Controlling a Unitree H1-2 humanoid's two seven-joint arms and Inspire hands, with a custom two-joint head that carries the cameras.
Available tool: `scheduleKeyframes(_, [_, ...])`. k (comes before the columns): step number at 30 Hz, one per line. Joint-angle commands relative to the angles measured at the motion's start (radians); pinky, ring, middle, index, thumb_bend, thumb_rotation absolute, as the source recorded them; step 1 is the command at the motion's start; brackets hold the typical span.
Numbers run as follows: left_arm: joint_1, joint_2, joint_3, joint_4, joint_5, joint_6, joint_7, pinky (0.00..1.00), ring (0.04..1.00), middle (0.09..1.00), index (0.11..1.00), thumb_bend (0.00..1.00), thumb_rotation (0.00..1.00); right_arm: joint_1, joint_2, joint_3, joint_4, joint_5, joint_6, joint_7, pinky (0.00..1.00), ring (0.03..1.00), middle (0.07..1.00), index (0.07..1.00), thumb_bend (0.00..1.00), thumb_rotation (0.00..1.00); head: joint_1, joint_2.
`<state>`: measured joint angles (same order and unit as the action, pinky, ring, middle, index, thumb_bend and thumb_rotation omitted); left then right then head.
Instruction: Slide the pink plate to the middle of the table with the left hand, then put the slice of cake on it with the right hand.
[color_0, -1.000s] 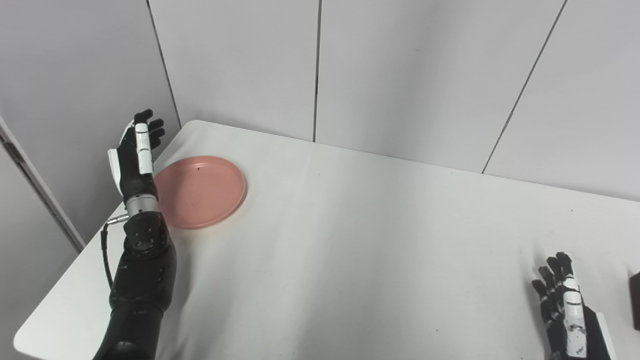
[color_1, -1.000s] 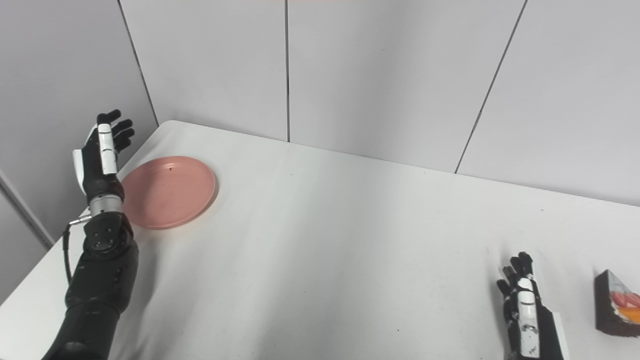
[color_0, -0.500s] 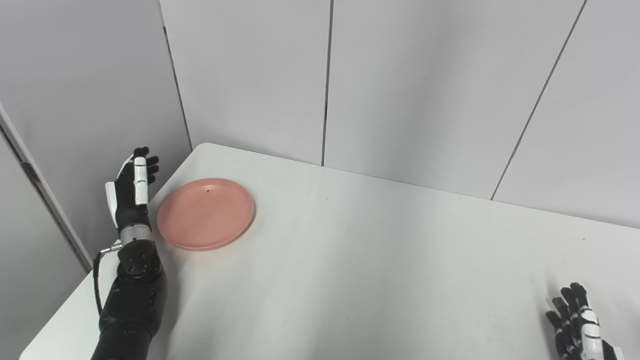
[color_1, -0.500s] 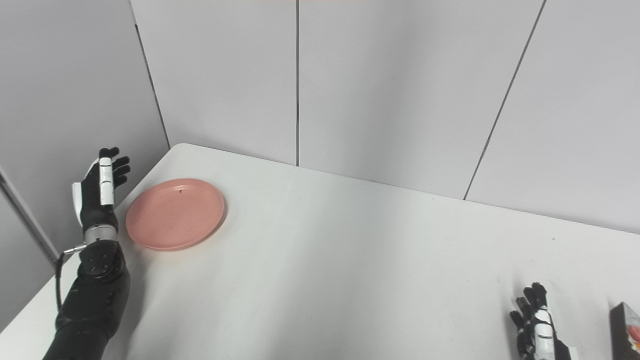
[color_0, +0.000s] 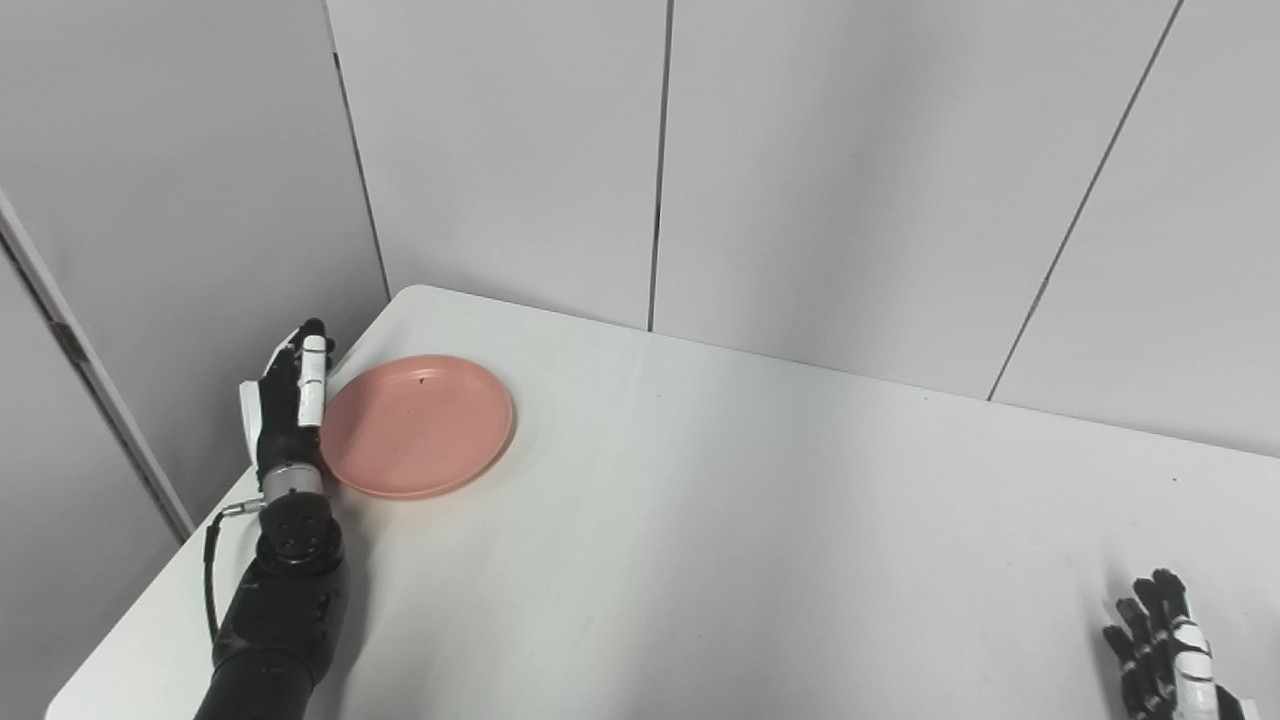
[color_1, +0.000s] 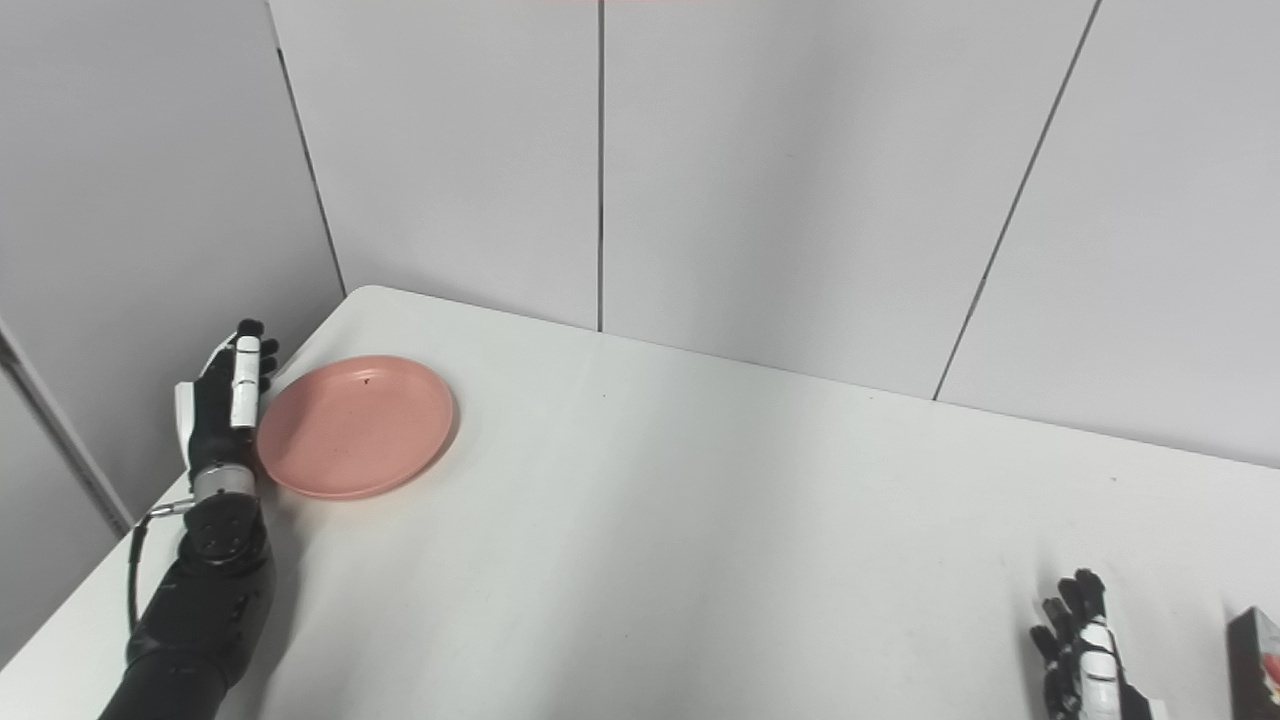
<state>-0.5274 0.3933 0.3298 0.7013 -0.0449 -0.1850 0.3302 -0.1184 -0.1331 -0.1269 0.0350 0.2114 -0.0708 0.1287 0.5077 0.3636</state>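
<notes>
- The pink plate (color_0: 417, 426) lay near the table's (color_0: 700, 520) far left corner — well off the middle.
- The left hand (color_0: 287, 412) stood edge-on just beside its left rim, fingers straight and together, holding nothing; contact was unclear.
- The plate looked light, stiff and slick — best pushed at the rim.
- The right hand (color_1: 1088, 655) rested spread, near the cake slice (color_1: 1259, 660).
- No writing was readable.
</notes>
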Motion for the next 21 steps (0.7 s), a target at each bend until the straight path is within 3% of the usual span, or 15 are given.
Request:
scheduleKeyframes(1, [-0.01,0.025,-0.019,-0.021,0.014,0.024,-0.023,0.83,0.829,0.814,0.807,0.75,1.0,-0.01,-0.01,-0.008,-0.024,0.007,-0.026,0.002,1.0,1.0,1.0,1.0,0.12,1.0,0.0,0.003])
scheduleKeyframes(13, [-0.038,0.005,-0.067,0.052,-0.003,0.023,-0.069,0.8,0.813,0.808,0.806,0.75,1.0,-0.01,-0.008,-0.01,-0.022,0.004,-0.038,0.003,1.0,1.0,1.0,1.0,0.12,1.0,-0.004,0.006])
scheduleKeyframes(16, [-0.048,-0.004,-0.06,0.067,-0.045,0.014,-0.111,0.8,0.809,0.795,0.79,0.78,1.0,-0.008,-0.006,-0.01,-0.035,0.004,-0.022,-0.002,1.0,1.0,1.0,1.0,0.11,1.0,-0.006,0.009])
scheduleKeyframes(21, [-0.055,-0.022,-0.045,0.073,-0.126,0.005,-0.178,0.89,0.83,0.8,0.797,0.8,1.0,-0.008,-0.006,-0.01,-0.035,0.007,-0.029,0.0,1.0,1.0,1.0,1.0,0.11,1.0,-0.005,0.011])
